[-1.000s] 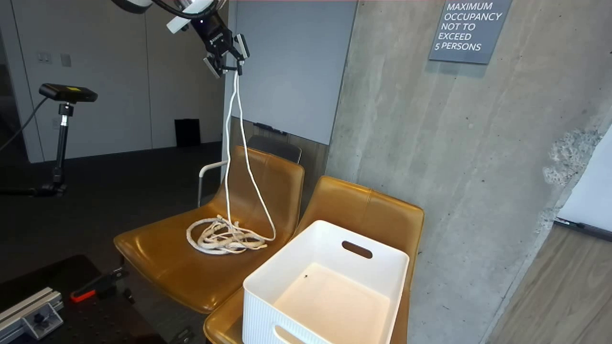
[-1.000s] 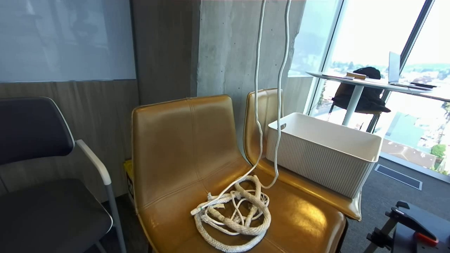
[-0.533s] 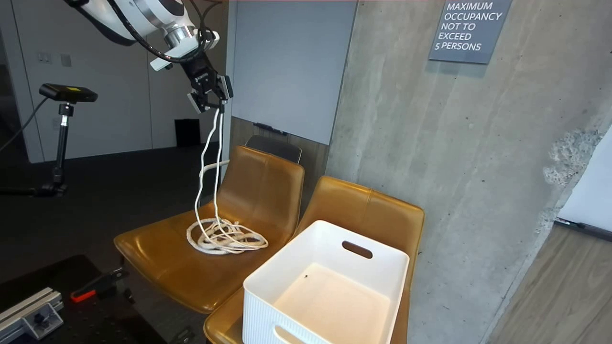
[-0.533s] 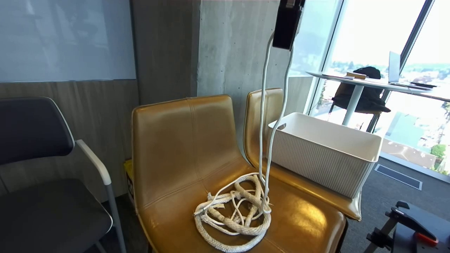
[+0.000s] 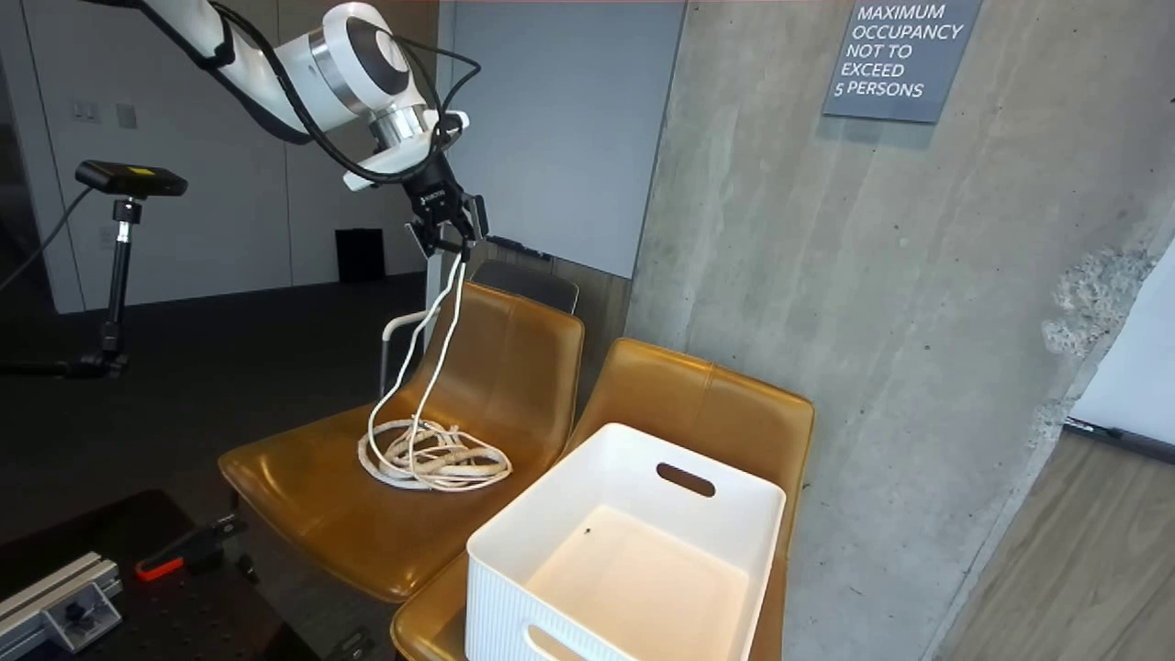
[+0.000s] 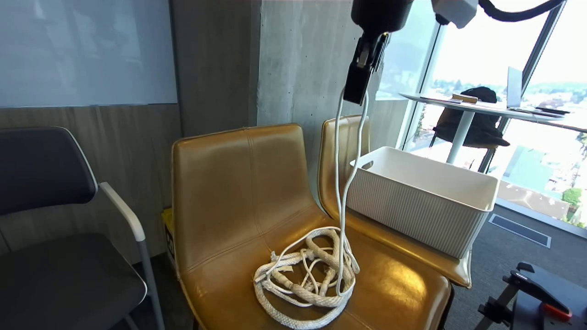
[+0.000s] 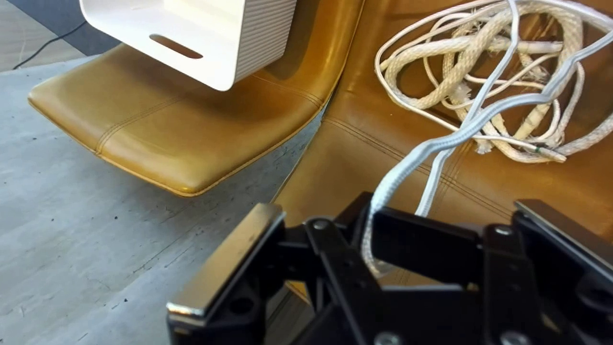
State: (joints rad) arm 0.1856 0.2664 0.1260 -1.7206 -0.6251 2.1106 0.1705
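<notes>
One speck (image 5: 587, 530), seen only in an exterior view, is inside the bin (image 5: 656, 569); the gripper (image 5: 463, 249) pinches the thin white cord (image 7: 436, 144).

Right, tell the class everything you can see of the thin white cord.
The thin white cord looks woven. The shut tool pinches it; two strands hang, slightly curved, to the seat of a brown leather-look chair, where it lies in loose loops among thicker braided rope. An apparent end bears a small green mark. Whether cord and rope are joined is unclear.
</notes>
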